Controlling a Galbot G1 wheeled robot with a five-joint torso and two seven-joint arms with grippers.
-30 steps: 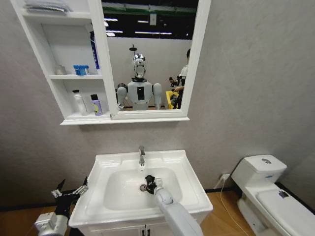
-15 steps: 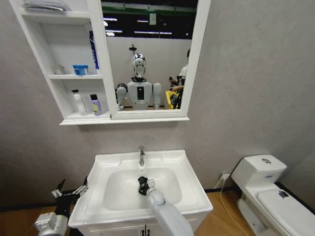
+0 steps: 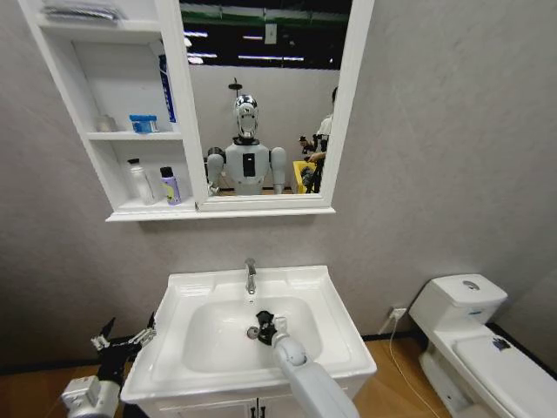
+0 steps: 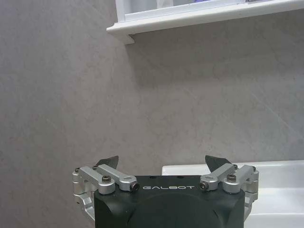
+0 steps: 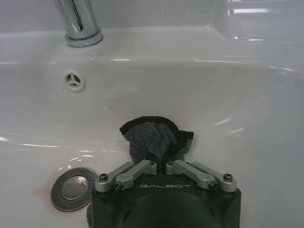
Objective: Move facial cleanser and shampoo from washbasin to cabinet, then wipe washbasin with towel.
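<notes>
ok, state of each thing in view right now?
black crumpled towel: clamped in the right gripper, pressed on the bowl wall
white ceramic washbasin: bare rim, tap not running
left gripper: open, idle beside the washbasin
white bottle and purple bottle: upright on the white cabinet's bottom shelf

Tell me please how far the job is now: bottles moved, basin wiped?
Done, it seems: two bottles stand on the cabinet bottom shelf, and none are on the washbasin rim. In hand: the right gripper is shut on the black towel inside the bowl, beside the drain. Left: the rest of the wiping, which I cannot judge. The left gripper waits open beside the basin.
</notes>
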